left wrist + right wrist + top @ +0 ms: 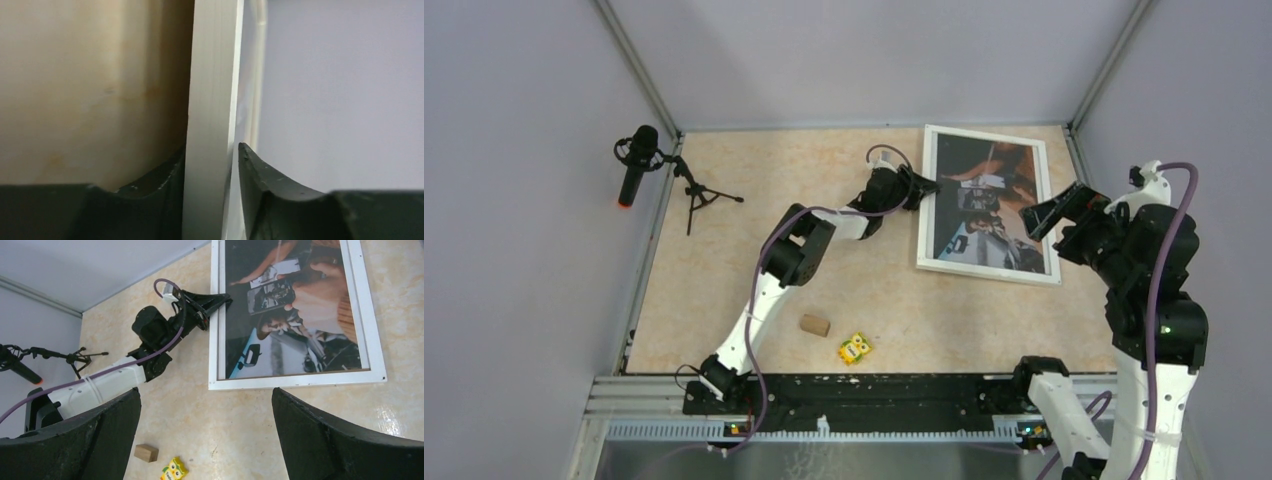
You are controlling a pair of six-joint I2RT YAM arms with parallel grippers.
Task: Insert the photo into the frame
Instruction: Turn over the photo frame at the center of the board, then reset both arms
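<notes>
The frame (pixel 989 272), white-faced, lies at the back right of the table, with the photo (pixel 984 205) of dark imagery inside its border. Both also show in the right wrist view, the frame (pixel 300 381) around the photo (pixel 290 310). My left gripper (pixel 921 190) is at the frame's left edge. In the left wrist view my left gripper (pixel 212 150) has its fingers on either side of the pale frame strip (pixel 212 75), partly open. My right gripper (pixel 1049 212) hovers above the frame's right side. In its own view the right gripper (pixel 206 392) is wide open and empty.
A small wooden block (pixel 815 325) and a yellow owl toy (pixel 855 348) lie near the front middle. A microphone on a tripod (pixel 639 165) stands at the back left. Grey walls close the table in on three sides.
</notes>
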